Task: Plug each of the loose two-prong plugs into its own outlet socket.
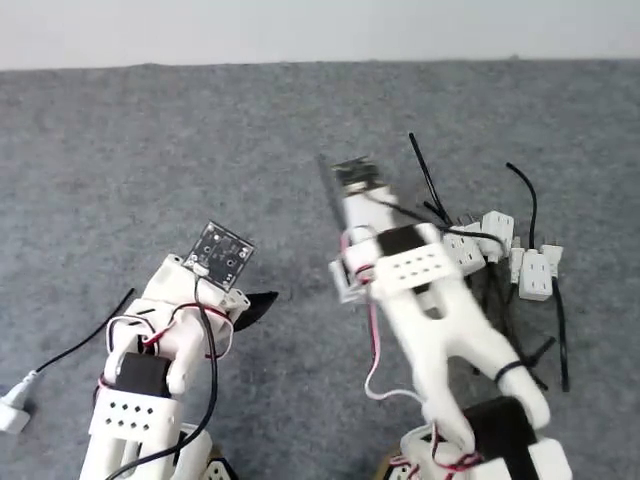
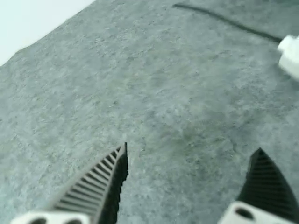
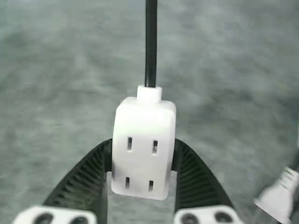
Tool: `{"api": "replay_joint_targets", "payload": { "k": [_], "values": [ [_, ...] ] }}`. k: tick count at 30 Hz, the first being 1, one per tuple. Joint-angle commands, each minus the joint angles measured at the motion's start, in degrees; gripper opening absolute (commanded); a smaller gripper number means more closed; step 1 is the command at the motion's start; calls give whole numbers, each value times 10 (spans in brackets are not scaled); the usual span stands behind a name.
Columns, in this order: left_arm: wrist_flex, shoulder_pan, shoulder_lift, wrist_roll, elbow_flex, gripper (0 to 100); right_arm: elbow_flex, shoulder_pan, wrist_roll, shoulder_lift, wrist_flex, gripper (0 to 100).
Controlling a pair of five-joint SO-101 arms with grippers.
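Your right jaws pinch the outlet socket (image 3: 145, 135) by its flanks. Its slotted face is toward the wrist and its cord (image 3: 150, 46) runs straight on ahead. Your left jaws hang spread over bare tabletop (image 2: 140, 70). Farther off, beside the left arm's base, lies what is probably a loose plug (image 1: 12, 412), so that arm is nearer.

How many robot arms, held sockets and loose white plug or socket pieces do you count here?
Robot arms: 2, the left arm and the right arm.
Held socket: 1, in the right hand.
Loose white pieces on the table: 6, I think: five beside the right arm, one at the left edge.
Total: 9.
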Motion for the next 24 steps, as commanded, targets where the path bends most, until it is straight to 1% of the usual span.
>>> {"api": "replay_joint_targets", "payload": {
  "k": [1,10,15,19,21,24],
  "values": [
    [-14,-11,-11,29,-20,390,-43,-53,-7,-8,4,9],
    [-16,-15,-11,33,-22,390,-87,-108,8,95,-37,9],
    [-26,-60,-11,33,-29,390,-136,-110,7,167,-35,9],
    [-28,-62,-11,33,-30,390,-159,-110,8,215,-30,16],
    [-28,-63,-11,33,-30,390,-179,-111,8,231,-9,46],
    [-28,-65,-11,41,-31,390,-216,-111,7,247,26,136]
  ]
}}
